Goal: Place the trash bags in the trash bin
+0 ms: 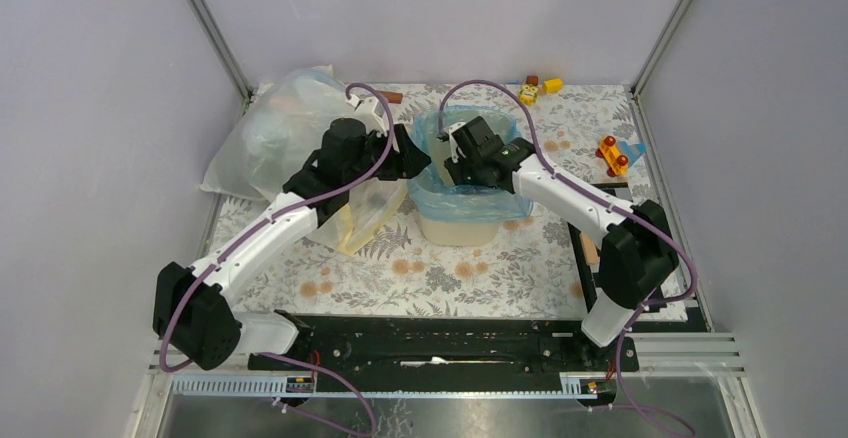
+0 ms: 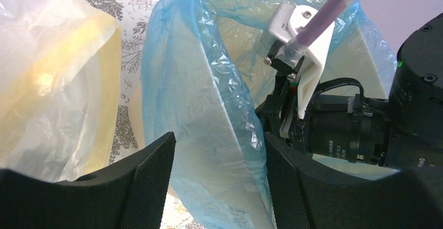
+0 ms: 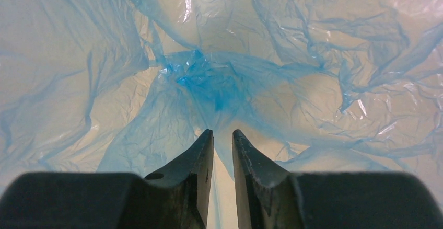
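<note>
Floral table (image 1: 450, 278); right hand (image 3: 222, 135) inside bin (image 1: 460, 230)

My worktop (image 1: 450, 273) wears a flower-printed cover. At its far left lies a large clear and pale-yellow plastic bag (image 1: 275, 138). Small yellow toy blocks (image 1: 537, 88) sit at the far edge, and an orange toy (image 1: 612, 155) at the far right.

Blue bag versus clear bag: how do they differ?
The blue bag is light blue; the clear bag is colourless with a pale-yellow part. The blue bag lines the bin, draped over its rim; the clear bag lies on the table left of it and looks larger. Both are crinkly plastic.
</note>
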Robot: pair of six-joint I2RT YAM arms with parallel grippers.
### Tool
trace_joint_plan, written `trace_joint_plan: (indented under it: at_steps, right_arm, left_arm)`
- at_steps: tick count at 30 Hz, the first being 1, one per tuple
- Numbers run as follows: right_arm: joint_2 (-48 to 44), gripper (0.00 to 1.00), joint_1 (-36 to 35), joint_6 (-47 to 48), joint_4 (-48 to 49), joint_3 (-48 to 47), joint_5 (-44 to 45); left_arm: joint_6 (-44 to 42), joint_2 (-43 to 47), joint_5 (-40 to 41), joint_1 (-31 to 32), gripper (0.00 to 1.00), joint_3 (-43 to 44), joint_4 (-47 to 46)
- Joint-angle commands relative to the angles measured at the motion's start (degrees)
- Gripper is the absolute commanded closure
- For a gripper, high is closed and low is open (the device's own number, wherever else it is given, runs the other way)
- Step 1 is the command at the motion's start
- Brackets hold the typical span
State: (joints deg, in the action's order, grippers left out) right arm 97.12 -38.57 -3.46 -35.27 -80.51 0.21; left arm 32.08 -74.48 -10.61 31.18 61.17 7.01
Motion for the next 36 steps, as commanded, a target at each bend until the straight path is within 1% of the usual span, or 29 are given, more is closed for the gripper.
trace_joint_plan:
  at_steps: [1, 5, 9, 11, 16, 18, 23, 26, 31, 36]
  right_arm:
    - [1.9, 0.72, -0.4, -3.3, 1.8, -1.6, 2.5]
    - [5.1, 0.72, -0.4, -4.9, 2.8, -0.7, 2.2]
    - [6.6, 0.70, -0.4, -6.0, 3.3, -0.8, 2.6]
    - [5.4, 0.64, -0.4, -6.4, 3.7, -1.0, 3.3]
    - [1.3, 0.57, -0.4, -8.2, 4.8, -1.8, 5.9]
    - [0.5, 0.55, -0.4, -8.9, 4.8, -2.3, 5.5]
    - [1.0, 0.50, -0.4, -9.3, 1.7, -5.1, 2.1]
    - [-0.2, 0.42, -0.4, -9.6, 0.8, -5.5, 1.4]
    - [-4.7, 0.37, -0.4, -9.5, -0.3, -6.3, 2.3]
    - [-10.0, 0.31, -0.4, -7.6, -2.4, -9.0, 5.4]
  left_arm:
    - [-0.5, 1.8, 1.5, 1.1, 0.33, 1.8, -0.6]
    - [-0.5, 2.3, 1.4, 1.4, 0.27, 1.6, -0.5]
    - [-0.2, 2.7, 0.9, 1.6, 0.22, 1.1, -0.5]
    - [-0.2, 2.9, 0.9, 1.6, 0.20, 0.9, -0.5]
    - [-0.7, 3.6, 0.6, 1.7, 0.14, 0.0, -0.5]
    - [-0.7, 4.0, 0.5, 1.7, 0.12, -0.4, -0.6]
    - [-1.0, 4.5, 0.8, 1.7, 0.11, -1.0, -0.5]
    - [-1.2, 4.4, 0.8, 1.7, 0.11, -1.2, -0.5]
    - [-1.4, 4.8, 1.6, 1.7, 0.10, -1.0, -0.3]
    - [-2.6, 5.9, 3.9, 1.7, 0.06, 0.9, 2.1]
